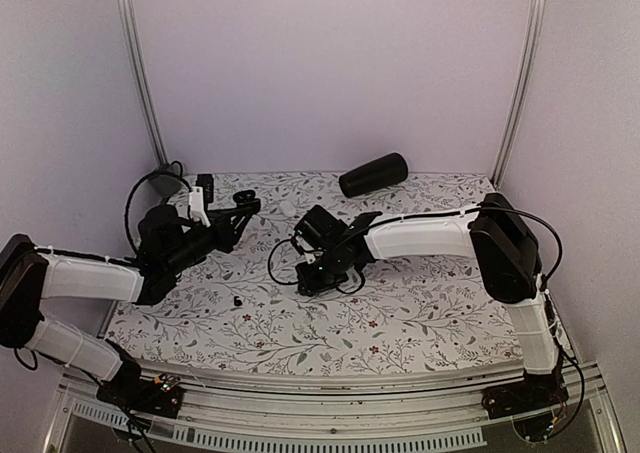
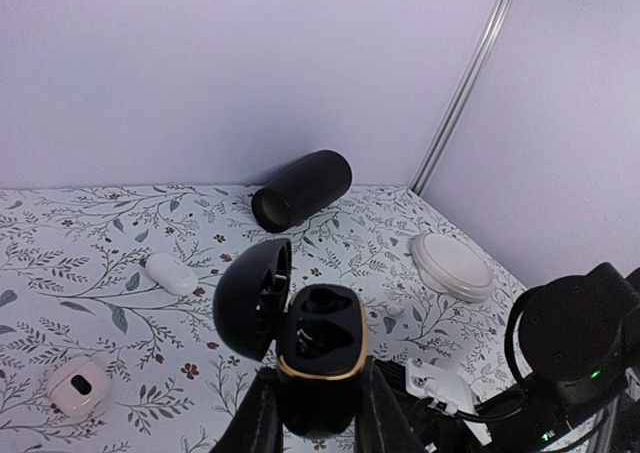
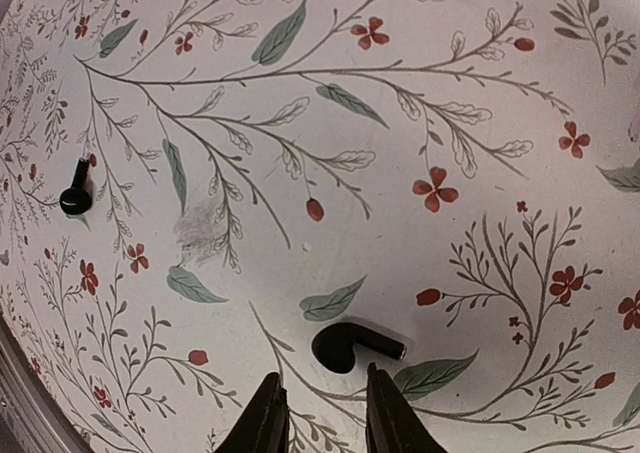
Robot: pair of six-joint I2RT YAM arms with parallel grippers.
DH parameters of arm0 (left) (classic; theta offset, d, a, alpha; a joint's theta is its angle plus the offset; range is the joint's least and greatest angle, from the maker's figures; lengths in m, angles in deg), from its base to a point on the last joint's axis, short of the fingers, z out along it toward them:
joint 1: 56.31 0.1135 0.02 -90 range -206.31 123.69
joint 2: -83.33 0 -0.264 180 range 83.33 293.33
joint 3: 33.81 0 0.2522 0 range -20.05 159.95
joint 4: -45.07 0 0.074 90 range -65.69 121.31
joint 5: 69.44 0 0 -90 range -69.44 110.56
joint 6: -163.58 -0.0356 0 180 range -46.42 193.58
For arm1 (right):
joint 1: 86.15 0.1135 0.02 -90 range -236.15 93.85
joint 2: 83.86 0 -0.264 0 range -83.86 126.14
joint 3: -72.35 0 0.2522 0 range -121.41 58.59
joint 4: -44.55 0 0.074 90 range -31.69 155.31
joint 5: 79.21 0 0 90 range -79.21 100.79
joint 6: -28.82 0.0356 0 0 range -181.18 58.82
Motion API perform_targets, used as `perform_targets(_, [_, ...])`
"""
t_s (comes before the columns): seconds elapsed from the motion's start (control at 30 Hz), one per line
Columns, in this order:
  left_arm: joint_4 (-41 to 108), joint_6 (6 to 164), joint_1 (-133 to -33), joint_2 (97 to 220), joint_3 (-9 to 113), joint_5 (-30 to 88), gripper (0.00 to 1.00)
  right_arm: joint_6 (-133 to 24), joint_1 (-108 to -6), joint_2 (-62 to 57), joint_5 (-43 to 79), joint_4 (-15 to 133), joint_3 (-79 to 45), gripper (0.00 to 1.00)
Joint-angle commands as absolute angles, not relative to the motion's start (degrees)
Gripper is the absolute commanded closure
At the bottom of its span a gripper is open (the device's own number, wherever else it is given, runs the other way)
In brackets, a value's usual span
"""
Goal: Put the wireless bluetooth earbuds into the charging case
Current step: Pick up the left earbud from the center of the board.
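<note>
Left gripper (image 2: 316, 425) is clamped tight on the charging case (image 2: 320, 348), lid flipped open, held high above the floral surface (image 2: 80, 273), left of centre. Over to the right gripper (image 3: 318, 413): jaws a narrow slot apart, nothing between them, hovering low mid-surface with one earbud (image 3: 355, 345) lying just off its fingertips. The second earbud (image 3: 75, 195) lies well apart, nearer and to the left.
</note>
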State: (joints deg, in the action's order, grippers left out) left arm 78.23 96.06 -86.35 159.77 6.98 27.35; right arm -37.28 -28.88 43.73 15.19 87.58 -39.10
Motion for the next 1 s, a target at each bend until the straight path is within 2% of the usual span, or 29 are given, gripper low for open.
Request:
perform_targets(0.0, [77.63, 97.14, -84.77, 158.23, 5.82, 27.19, 1.0, -32.85, -28.5, 45.59, 14.77, 90.15, -40.31, 0.7])
perform_targets(0.3, [79.07, 98.23, -83.76, 158.04, 4.7, 28.38, 1.0, -29.48, -28.39, 47.46, 14.28, 90.32, -42.54, 0.66])
perform_targets(0.67, [80.47, 98.71, -82.95, 159.0, 4.52, 29.55, 1.0, -29.19, -28.38, 48.88, 16.5, 90.08, -43.56, 0.66])
perform_targets(0.97, [80.8, 98.98, -82.44, 159.31, 4.82, 30.32, 1.0, -30.92, -28.67, 52.66, 13.15, 93.55, -47.23, 0.69])
